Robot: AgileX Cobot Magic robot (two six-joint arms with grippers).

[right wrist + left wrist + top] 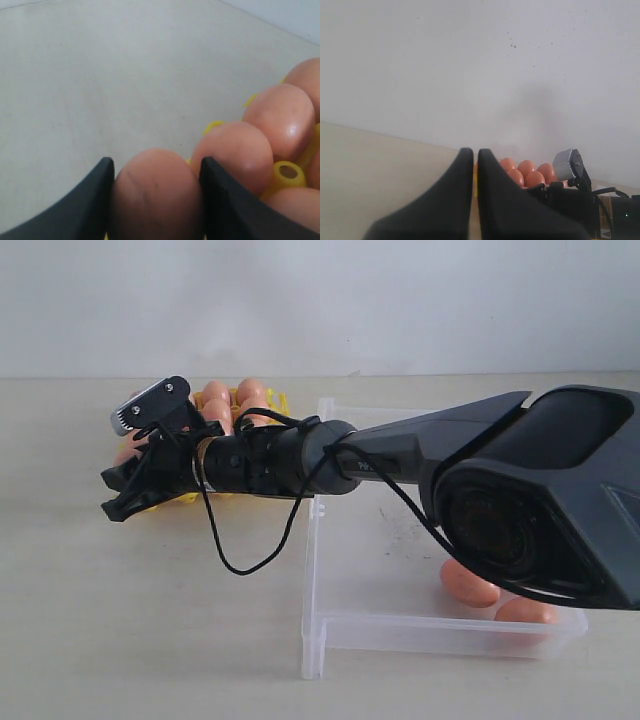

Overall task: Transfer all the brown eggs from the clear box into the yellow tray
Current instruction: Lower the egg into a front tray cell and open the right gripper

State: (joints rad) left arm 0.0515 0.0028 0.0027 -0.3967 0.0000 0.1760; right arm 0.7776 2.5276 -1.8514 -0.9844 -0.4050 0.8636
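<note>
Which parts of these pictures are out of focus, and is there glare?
Exterior view: the right arm, near the lens, looks soft. Left wrist view: the left gripper is blurred and dark. Right wrist view: the gripped brown egg is slightly soft; a neighbouring egg shows a small highlight.

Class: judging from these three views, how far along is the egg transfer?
Done: several brown eggs sit in the yellow tray. In hand: the right gripper clamps one egg beside them. Remaining: at least two eggs lie in the clear box, partly hidden by the arm.
</note>
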